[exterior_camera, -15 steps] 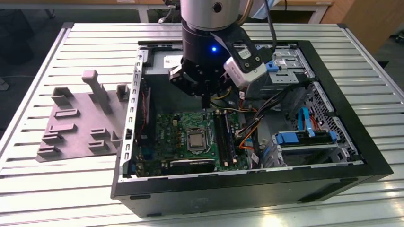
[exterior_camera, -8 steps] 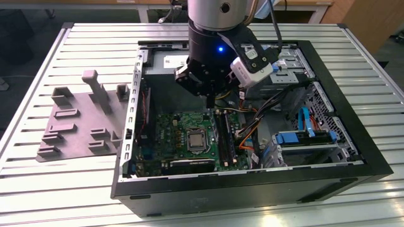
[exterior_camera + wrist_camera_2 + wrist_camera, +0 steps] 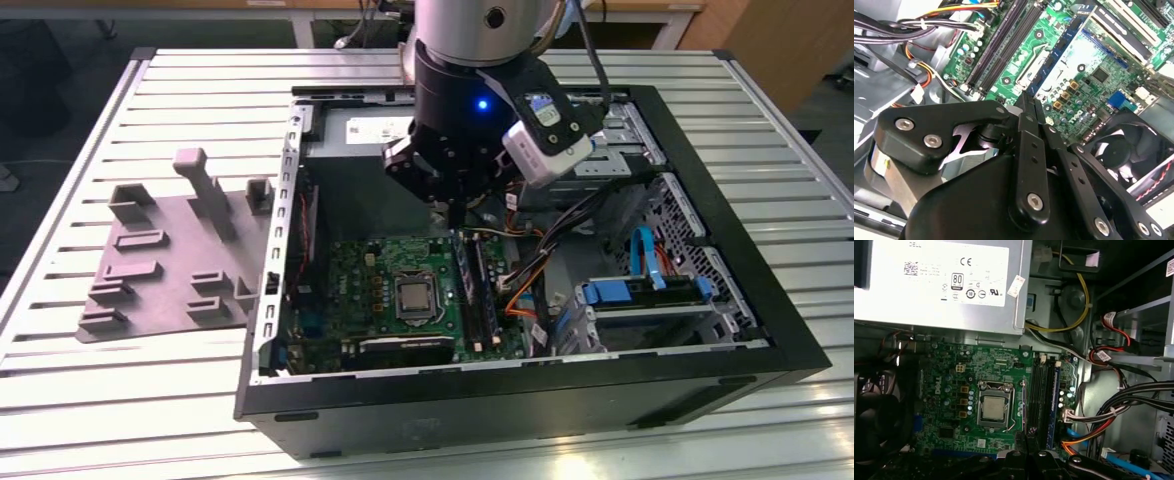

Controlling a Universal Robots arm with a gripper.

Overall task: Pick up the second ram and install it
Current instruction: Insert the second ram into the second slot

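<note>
The gripper (image 3: 457,208) is being held narrow, its fingers pinched on a thin dark sliver seen edge-on, which is being taken here as the second ram (image 3: 459,228). It is being carried just above the green circuit board (image 3: 387,290) inside the open computer case (image 3: 534,405). In the exterior view the long black slots (image 3: 478,295) are lying at six o'clock from the gripper and the processor socket (image 3: 416,298) at seven o'clock. The grey holder block (image 3: 174,250) is sitting well apart at nine o'clock, outside the case.

The step in hand is being judged as lining the stick up over a slot. It is being done well if the stick is being held parallel to the slot, level end to end, and clear of the orange cables (image 3: 531,292) at five o'clock.

The gripper's height over the board and the holder block are being read from the exterior view. The slots' full run, with the power supply box (image 3: 939,280) beyond, is being laid out in the first wrist view. The pinched fingertips (image 3: 1029,122) and the fan (image 3: 1124,150) are being shown close in the second wrist view.
</note>
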